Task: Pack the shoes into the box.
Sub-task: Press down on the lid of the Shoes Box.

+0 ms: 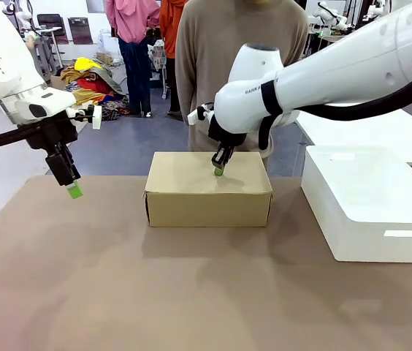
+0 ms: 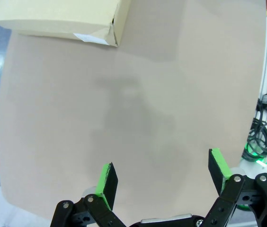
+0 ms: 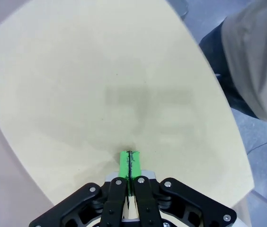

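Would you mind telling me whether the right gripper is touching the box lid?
Touching: in the right wrist view the shut right gripper has its tips on the box lid.

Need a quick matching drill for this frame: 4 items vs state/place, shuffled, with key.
Items:
1. left gripper
2. right gripper
3. cardboard box
4. white bin

States:
A. lid closed, mid-table in front of the person
B. shut, fingertips down at the box lid
C. open, above bare table, holding nothing
D. on the table, on the robot's right

Pairs: 1-C, 2-B, 3-A, 4-D
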You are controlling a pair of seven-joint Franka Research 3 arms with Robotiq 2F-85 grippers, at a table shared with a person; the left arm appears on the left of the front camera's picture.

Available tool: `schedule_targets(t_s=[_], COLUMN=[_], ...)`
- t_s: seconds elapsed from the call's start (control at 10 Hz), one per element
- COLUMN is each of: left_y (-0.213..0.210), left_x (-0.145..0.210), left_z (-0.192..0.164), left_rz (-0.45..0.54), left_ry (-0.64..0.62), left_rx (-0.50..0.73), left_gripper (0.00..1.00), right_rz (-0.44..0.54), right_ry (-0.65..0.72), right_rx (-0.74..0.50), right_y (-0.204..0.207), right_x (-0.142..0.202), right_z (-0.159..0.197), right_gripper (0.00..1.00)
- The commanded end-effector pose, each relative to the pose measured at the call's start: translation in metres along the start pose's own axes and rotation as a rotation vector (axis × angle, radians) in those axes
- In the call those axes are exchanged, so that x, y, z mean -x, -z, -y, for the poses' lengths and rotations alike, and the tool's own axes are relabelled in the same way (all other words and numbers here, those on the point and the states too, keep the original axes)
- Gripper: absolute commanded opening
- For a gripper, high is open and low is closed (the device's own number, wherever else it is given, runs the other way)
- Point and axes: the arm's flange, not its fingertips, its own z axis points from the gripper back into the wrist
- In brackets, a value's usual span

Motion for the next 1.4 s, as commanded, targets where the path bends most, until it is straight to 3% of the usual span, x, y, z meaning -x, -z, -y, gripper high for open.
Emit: schedule_targets(t_s=[0.0, 0.2, 0.6, 1.2, 1.3], left_y=[-0.002, -0.002, -0.002, -0.002, -0.002], left_x=[0.002, 0.002, 0.002, 0.002, 0.002], left_z=[0.0, 0.0, 0.0, 0.0, 0.0], left_rz=[-0.009, -0.009, -0.009, -0.009, -0.009], left_ry=[-0.006, -0.006, -0.006, -0.006, -0.006], left_rx=[-0.002, -0.002, -0.002, -0.002, -0.002], left_gripper=[1.0, 1.0, 1.0, 1.0, 1.0], right_rz=[-0.037, -0.034, 0.048, 0.128, 0.103], right_ry=[0.021, 0.028, -0.062, -0.096, -0.076], right_rx=[0.02, -0.006, -0.049, -0.081, -0.051], right_y=[0.019, 0.022, -0.083, -0.151, -0.138], right_x=[-0.002, 0.003, 0.012, 0.08, 0.042], right_z=[0.003, -0.001, -0.029, -0.063, -0.052], right_gripper=[0.0, 0.0, 0.0, 0.0, 0.0])
